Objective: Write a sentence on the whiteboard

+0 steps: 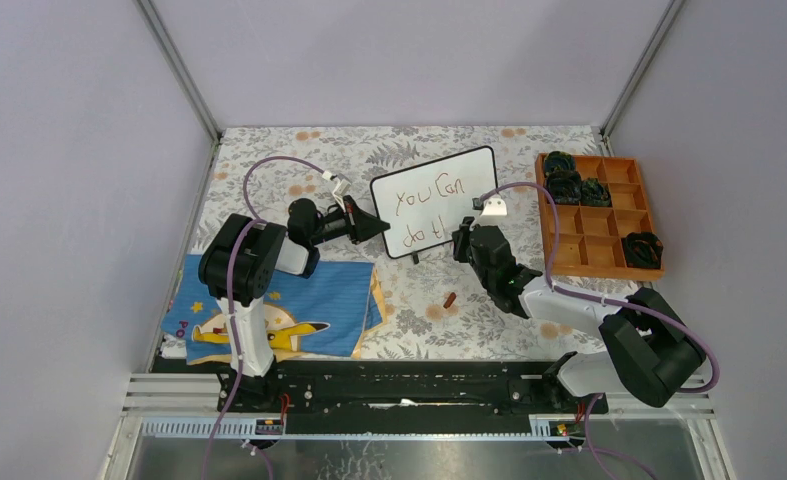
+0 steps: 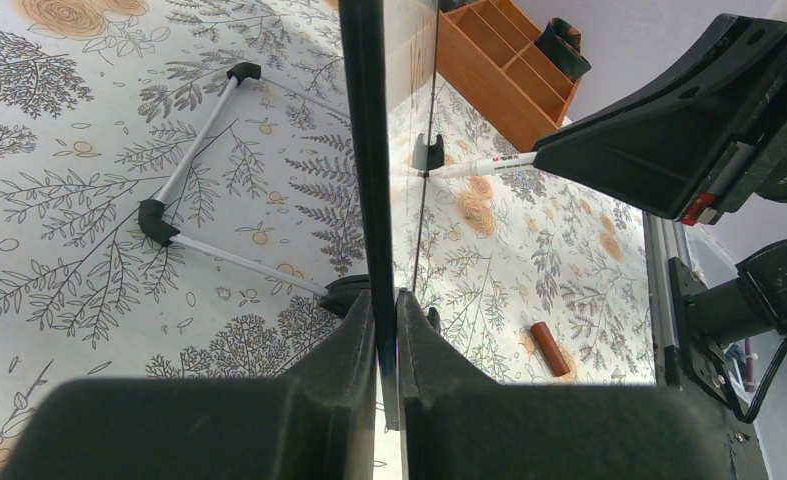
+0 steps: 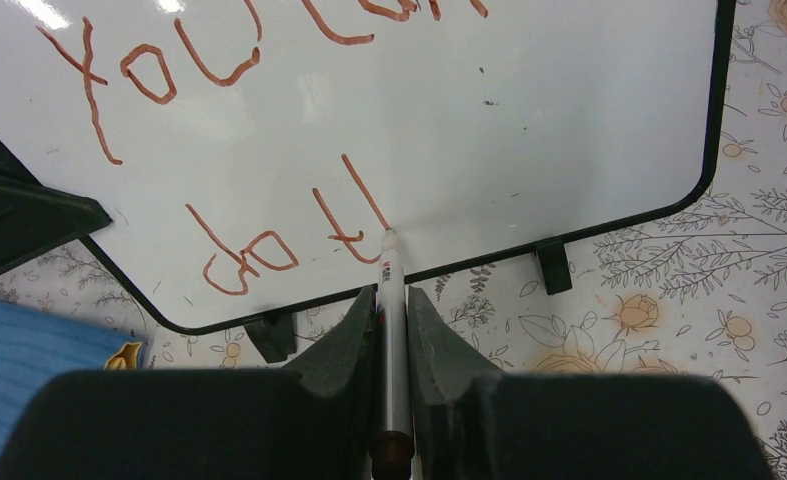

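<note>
Clamping the marker [image 3: 390,275] between them, the right jaws hold its barrel in line with the wrist, so that the tip presses on the whiteboard [image 3: 549,120] at the foot of a slanted stroke. The left jaws are clenched on the board's left edge, apparently to brace the upright panel against writing pressure. The sentence [image 1: 424,198] reads "You Can" above and "do t" plus that stroke below, so the last word looks unfinished. The board stands on small black feet [image 3: 554,268] at the middle of the counter [image 1: 419,330], which carries a floral cover. A small brown cap [image 1: 450,298] lies near the right arm, an orange tray [image 1: 594,222] stands to the right and a blue cloth [image 1: 279,300] lies to the left. Plain lilac walls enclose the cell.
</note>
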Controlling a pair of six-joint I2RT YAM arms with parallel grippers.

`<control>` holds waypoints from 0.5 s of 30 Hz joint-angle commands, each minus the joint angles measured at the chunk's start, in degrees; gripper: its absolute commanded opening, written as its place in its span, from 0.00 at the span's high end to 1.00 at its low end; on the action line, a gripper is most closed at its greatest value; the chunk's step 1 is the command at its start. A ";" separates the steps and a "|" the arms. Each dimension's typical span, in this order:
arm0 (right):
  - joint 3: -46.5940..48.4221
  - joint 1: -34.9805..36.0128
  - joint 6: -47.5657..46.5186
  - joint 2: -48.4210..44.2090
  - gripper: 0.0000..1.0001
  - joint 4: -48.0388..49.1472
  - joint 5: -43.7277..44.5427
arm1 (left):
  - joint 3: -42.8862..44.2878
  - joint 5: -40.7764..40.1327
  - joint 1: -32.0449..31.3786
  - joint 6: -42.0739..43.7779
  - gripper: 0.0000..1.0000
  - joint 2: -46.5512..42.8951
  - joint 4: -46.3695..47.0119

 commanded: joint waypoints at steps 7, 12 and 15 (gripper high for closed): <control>-0.17 -0.38 0.87 -1.40 1.00 0.30 0.07 | -0.57 -0.20 -1.42 4.55 1.00 1.29 -7.83; 1.01 -0.38 0.36 -1.22 1.00 0.01 0.39 | -0.63 -0.20 -1.51 4.64 1.00 1.29 -7.92; 2.14 -0.38 0.00 -0.98 1.00 -0.22 0.40 | -0.58 -0.21 -1.51 4.64 1.00 1.29 -8.01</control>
